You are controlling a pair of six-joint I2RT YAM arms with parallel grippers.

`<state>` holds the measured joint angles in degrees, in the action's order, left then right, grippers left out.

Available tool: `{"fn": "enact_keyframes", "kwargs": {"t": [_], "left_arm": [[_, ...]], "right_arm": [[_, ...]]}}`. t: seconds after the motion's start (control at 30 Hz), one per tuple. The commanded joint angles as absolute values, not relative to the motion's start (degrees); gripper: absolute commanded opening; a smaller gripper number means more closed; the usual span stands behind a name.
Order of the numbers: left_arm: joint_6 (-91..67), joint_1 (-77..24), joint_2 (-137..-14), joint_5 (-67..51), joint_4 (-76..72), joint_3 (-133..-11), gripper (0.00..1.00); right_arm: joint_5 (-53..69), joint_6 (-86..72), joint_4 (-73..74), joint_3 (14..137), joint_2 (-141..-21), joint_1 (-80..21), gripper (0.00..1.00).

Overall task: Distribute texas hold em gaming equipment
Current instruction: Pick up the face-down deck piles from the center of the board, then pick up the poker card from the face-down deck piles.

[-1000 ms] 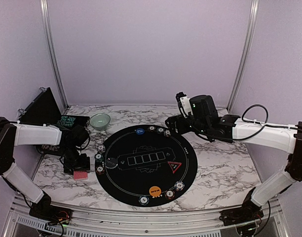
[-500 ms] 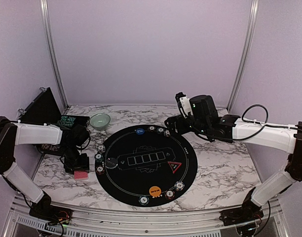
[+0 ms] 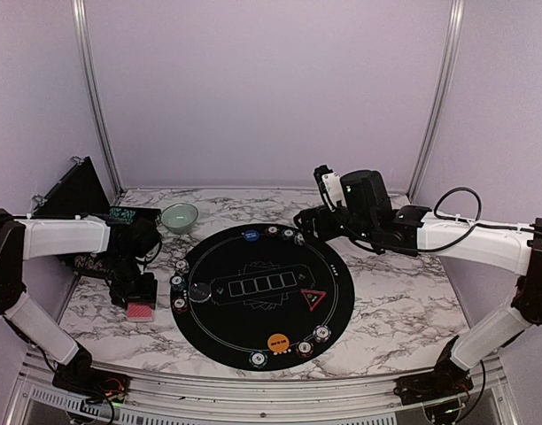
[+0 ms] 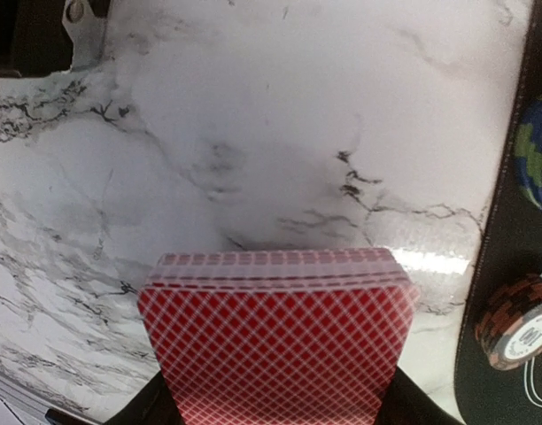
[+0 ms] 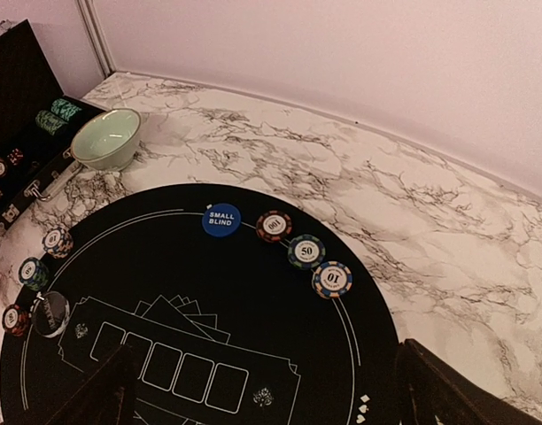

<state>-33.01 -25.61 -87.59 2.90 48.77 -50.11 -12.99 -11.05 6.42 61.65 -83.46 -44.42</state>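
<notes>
Because the left pincer [image 3: 138,299] reaches the bottom edge of its own wrist view, only dark slivers of its fingers [image 4: 140,413] show there, and the lower part of the deck of cards [image 4: 275,341] is cut off; what can be seen is the pincer closed partway onto the deck's two sides, red lattice back facing the camera and stacked edges fanned slightly along the far rim. Beyond the deck lies bare marble table [image 4: 253,133]. To the pincer's right, the black mat [image 4: 510,221] carries a red-brown chip [image 4: 519,320] and a blue-green chip [image 4: 538,150] that the frame edge slices. From above, the wrist hides most of the grip. The right pincer [image 5: 262,394] gapes fully wide with nothing between its fingers, which appear only as dark shapes in the lower corners. Ahead of it on the mat sit a blue disc [image 5: 221,220] and three chips in a row [image 5: 305,251]; farther left stand a bowl [image 5: 105,137] and an open case [image 5: 23,133], its contents too small to read. An orange disc [image 3: 277,341] and red triangle [image 3: 314,298] lie nearer the bases.
</notes>
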Motion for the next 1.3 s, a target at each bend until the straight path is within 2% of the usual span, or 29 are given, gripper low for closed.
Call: {"fn": "enact_keyframes", "kwargs": {"t": [0.0,0.3,0.67,0.9,1.27], "left_arm": [[-30.5,-26.5,-85.3,3.6,54.5,-54.1,0.51],[-28.8,-32.1,-86.4,4.4,60.2,-62.6,0.51],[-25.1,-41.1,-93.3,3.0,63.6,-75.9,0.51],[-22.1,-45.9,-98.3,1.6,64.5,-82.2,0.51],[-18.1,-51.0,-102.8,-2.7,64.8,-87.5,0.51]], "right_arm": [[-11.9,-13.0,4.6,62.8,-82.6,-44.1,0.98],[-3.4,-15.8,7.1,65.9,-85.3,-42.5,0.98],[27.5,-25.5,3.6,66.0,-92.1,-37.8,0.9],[44.2,-36.1,-7.8,63.0,-98.7,-37.8,0.84],[52.2,-45.1,-17.6,62.2,-107.0,-39.1,0.81]]}}
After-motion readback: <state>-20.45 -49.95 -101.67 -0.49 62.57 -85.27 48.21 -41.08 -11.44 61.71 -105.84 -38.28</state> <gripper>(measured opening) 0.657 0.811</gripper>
